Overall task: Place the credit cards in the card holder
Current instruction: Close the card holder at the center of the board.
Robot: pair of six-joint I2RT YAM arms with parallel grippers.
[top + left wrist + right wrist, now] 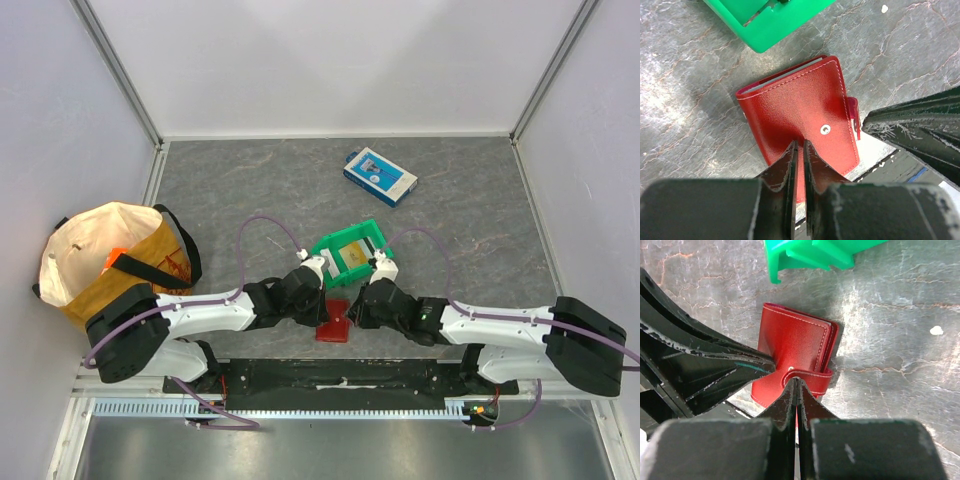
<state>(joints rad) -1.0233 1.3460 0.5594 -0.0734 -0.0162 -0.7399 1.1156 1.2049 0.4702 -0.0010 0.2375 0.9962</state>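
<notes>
— What's nearest?
— The wallet point(800, 100). It lies folded at the near edge of the table point(480, 220), between the two grippers.
— And the left gripper point(800, 144)?
— Its jaws are almost together, with only a thin slit between them. Red shows in the slit, so the tips look to be on top of the wallet, toward its left side.
— The right gripper point(796, 381)?
— Its fingers are pressed flat together, with the tips at the wallet's strap point(812, 374). I can't tell whether any of the strap is caught between them.
— What's past the wallet?
— The green bin point(368, 229) sits just beyond it, not touching. A tan card point(352, 253) lies inside.
— Are there any cards in the wallet?
— A pale edge shows along its far side, but I can't tell what it is.
— And farther back?
— A blue-and-white box point(380, 176) lies flat, well apart from the bin. A tan bag point(100, 255) stands open at the left wall.
</notes>
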